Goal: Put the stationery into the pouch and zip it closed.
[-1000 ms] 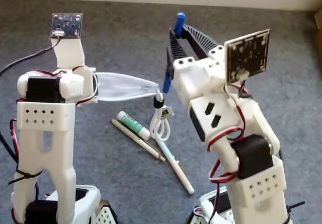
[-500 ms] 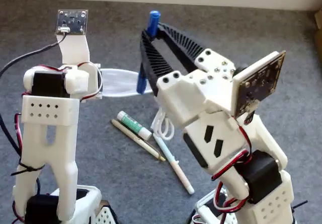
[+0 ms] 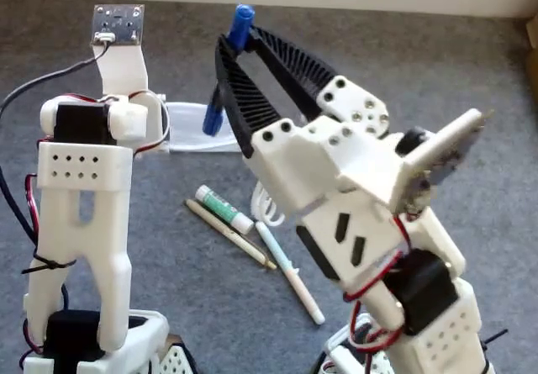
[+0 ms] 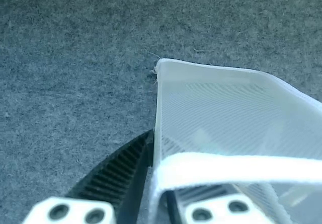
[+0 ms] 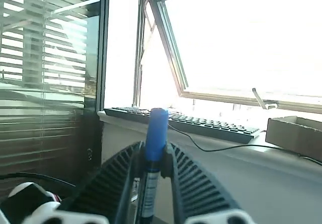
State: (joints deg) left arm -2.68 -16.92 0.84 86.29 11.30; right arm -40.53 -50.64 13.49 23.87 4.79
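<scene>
Right gripper (image 3: 239,39) is up well above the carpet (image 3: 437,80), its fingers aimed at about 11 o'clock in the high view. We log it as narrow, clamped on a blue marker (image 5: 156,128). The marker sits between the two black ribbed fingers, with its cap poking past the fingertips and its barrel running out below toward 7 o'clock.

Left gripper (image 4: 157,156) pinches the rim of the pouch (image 4: 221,108), which is clear mesh with a white band along its edge. One black finger lies outside the mesh and we see the other through it. In the high view the pouch stretches from the left arm toward 3 o'clock. The marker's lower end hangs in front of its far end, and we cannot tell whether they touch.

On the carpet, at roughly 6 o'clock of the pouch:
- Glue stick (image 3: 223,208), white and green, lies along the 10-to-4 line.
- Pencil (image 3: 229,233) lies just beside it on the 7 o'clock side, near parallel.
- White pen (image 3: 290,273) lies at 5 o'clock of the glue stick, pointing toward 5.
- White cord (image 3: 267,210) is looped at 3 o'clock of the glue stick, partly under the right arm.

All three loose pieces lie outside the pouch.

The right wrist view faces a window (image 5: 241,38) with a keyboard (image 5: 201,123) on the ledge.
</scene>
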